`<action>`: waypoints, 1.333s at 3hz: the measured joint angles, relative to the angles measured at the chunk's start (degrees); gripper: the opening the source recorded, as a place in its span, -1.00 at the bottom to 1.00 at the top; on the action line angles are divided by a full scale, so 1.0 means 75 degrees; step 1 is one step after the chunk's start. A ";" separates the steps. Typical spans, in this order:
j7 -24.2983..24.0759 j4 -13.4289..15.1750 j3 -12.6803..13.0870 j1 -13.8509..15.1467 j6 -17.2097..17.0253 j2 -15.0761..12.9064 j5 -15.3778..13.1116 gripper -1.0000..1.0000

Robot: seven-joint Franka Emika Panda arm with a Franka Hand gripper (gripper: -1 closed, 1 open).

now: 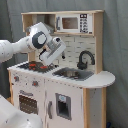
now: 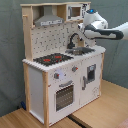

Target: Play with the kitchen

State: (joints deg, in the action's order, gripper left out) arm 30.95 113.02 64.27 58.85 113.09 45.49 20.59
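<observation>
First exterior view: kitchen point(image 1: 75, 95) fills the frame centre; arm reaches in from the first exterior view's left, gripper point(image 1: 48, 61) out in front of the hob point(image 1: 36, 66), sink point(image 1: 74, 74) beside it. Jaws open

Second exterior view: arm enters from the second exterior view's right, wrist above the faucet point(image 2: 74, 39); jaws hidden
</observation>
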 joint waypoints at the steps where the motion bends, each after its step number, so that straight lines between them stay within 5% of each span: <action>1: 0.0000 -0.0166 0.0393 0.0563 -0.0063 -0.0436 -0.0007 1.00; 4: -0.0285 -0.0928 0.1935 0.2187 -0.0063 -0.0873 -0.0002 1.00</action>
State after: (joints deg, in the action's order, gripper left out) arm 28.81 106.06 78.78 75.26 112.62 38.94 20.58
